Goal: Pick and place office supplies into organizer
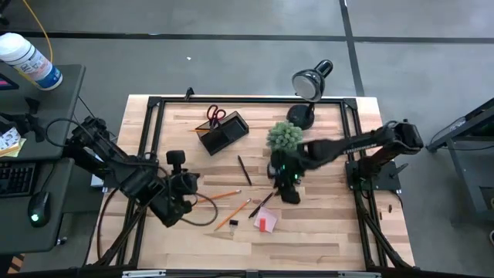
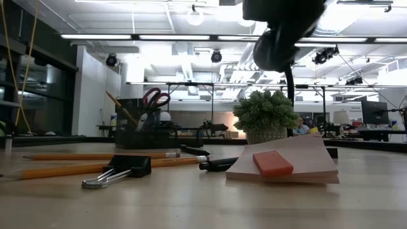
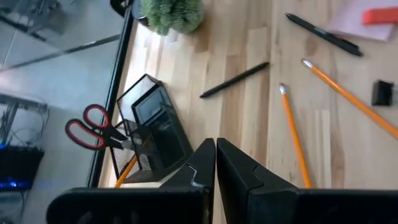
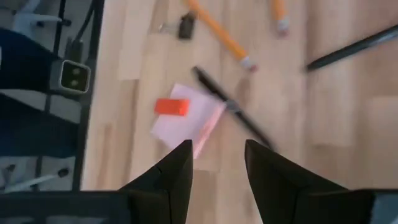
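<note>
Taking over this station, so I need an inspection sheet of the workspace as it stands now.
Surface: wooden table, loose items in the middle.
Job's things: organizer holds scissors; two pencils, two pens, binder clip, pink notepad with an orange eraser lie loose.
Clutter: plant, desk lamp.
Grippers: left pincer shut, empty; right pincer open above the notepad.
Cables: black cable by the left arm.
Surroundings: bottle, keyboard, mouse on a side desk.

Left gripper (image 1: 187, 202) hangs high with fingers pressed together; right gripper (image 1: 289, 191) reaches mid-table, fingers parted
</note>
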You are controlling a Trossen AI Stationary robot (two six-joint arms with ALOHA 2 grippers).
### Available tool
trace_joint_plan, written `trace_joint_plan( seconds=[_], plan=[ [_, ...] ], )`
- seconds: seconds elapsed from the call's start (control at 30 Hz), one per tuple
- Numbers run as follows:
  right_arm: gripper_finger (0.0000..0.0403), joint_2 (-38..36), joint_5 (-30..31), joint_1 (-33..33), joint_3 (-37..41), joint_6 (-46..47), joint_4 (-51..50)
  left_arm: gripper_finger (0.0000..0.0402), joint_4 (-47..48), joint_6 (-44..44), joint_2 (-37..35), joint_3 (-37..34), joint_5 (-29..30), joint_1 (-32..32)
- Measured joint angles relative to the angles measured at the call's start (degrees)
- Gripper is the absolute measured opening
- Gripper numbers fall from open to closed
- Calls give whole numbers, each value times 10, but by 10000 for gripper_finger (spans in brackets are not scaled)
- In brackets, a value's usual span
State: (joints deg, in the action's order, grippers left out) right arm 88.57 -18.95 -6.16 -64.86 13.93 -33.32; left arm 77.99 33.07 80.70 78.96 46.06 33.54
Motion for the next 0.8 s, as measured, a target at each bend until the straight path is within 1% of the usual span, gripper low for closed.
trace_joint_plan(
  seconds=[0.13, 0.27, 0.3, 0.37, 0.47, 0.57, 0.67, 0.8],
  plan=[
    [139, 22, 57, -53, 6, 99, 28, 5, -1, -17, 0, 0, 0, 19],
    [139, 41, 119, -81, 6, 219, 77, 5, -4, -17, 0, 0, -1, 26],
    [139, 47, 128, -85, 6, 241, 89, 5, -4, -18, 0, 0, -2, 26],
    [139, 58, 131, -94, 6, 255, 110, 5, -6, -18, 0, 0, -1, 25],
    [139, 73, 131, -113, 6, 221, 151, 5, -6, -17, 0, 0, 0, 25],
    [139, 92, 129, -133, 6, 151, 179, 5, -6, -18, 0, 0, 0, 25],
    [139, 102, 130, -147, 5, 68, 184, 5, -6, -22, 0, 0, 0, 25],
    [143, 111, 131, -152, 4, -21, 173, 5, -6, -27, 0, 0, -1, 25]
  ],
)
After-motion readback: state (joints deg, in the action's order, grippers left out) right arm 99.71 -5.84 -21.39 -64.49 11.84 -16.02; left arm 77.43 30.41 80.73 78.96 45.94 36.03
